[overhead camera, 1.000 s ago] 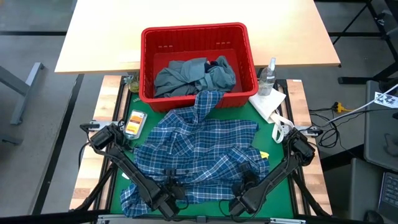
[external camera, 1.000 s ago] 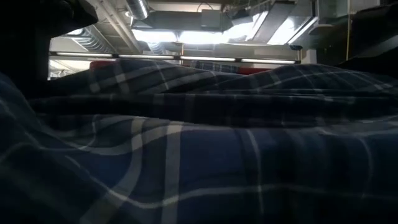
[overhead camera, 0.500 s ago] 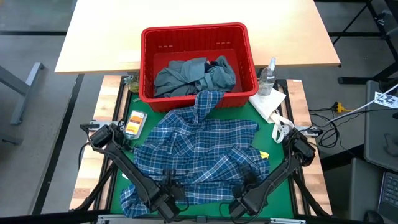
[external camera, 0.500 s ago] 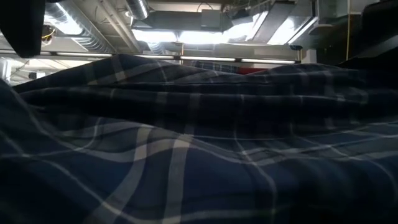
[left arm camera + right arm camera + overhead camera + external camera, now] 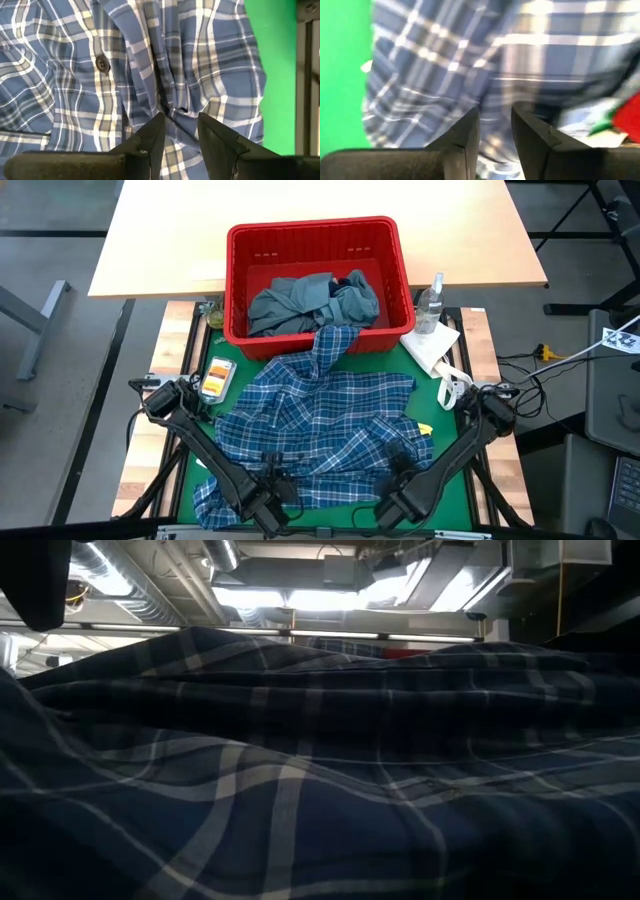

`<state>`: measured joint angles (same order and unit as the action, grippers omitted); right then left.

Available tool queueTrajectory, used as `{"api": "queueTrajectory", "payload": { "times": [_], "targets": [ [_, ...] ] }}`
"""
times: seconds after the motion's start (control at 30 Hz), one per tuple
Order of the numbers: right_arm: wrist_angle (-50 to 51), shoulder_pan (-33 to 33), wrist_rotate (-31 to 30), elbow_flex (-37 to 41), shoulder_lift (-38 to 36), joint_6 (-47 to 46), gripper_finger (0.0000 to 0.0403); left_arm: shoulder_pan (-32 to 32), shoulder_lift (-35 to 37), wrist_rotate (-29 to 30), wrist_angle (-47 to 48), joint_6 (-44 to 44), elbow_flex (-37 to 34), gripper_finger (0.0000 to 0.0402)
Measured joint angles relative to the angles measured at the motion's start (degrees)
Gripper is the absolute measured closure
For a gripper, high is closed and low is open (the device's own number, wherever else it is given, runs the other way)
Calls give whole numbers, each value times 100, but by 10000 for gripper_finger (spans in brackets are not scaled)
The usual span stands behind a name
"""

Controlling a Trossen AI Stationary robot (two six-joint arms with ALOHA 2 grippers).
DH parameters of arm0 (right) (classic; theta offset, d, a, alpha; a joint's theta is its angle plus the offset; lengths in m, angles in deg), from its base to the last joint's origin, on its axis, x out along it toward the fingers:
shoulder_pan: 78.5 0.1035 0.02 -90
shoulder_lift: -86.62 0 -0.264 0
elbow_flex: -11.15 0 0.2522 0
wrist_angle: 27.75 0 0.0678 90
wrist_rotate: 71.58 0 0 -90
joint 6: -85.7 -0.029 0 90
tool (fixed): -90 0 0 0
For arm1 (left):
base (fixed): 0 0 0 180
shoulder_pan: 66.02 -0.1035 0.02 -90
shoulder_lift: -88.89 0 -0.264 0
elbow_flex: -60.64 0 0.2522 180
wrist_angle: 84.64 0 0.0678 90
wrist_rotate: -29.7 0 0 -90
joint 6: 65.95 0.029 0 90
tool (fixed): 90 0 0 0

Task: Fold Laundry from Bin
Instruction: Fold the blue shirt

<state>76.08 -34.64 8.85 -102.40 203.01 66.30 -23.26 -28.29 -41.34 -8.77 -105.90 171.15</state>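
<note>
With both my left end effector [image 5: 177, 122] and right end effector [image 5: 494, 117] partly open over the plaid shirt [image 5: 320, 430], uneven lifting once they grip it could slip a bunched fold free.

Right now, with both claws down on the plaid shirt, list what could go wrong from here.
1. The plaid shirt lies crumpled, one end draped over the rim of the red bin; pulling may drag the bin.
2. The left claw may get only a small pinch of cloth between its fingers, which could slip out on lifting.
3. The spray bottle and the white paper towel sit beside the shirt; a sweep of cloth could topple or shift them.
</note>
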Motion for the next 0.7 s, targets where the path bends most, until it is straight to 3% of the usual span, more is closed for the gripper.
{"api": "queueTrajectory", "payload": {
  "times": [0.13,0.43,0.7],
  "targets": [
    [-3,0,-520,-2,-279,-95,291,0,0,0,82,0,0,291],
    [-439,312,-475,4,-410,-495,291,157,0,-194,-341,-44,-29,292],
    [-2313,735,-2024,13,-355,33,291,249,0,575,-2059,306,-527,292]
  ]
}}
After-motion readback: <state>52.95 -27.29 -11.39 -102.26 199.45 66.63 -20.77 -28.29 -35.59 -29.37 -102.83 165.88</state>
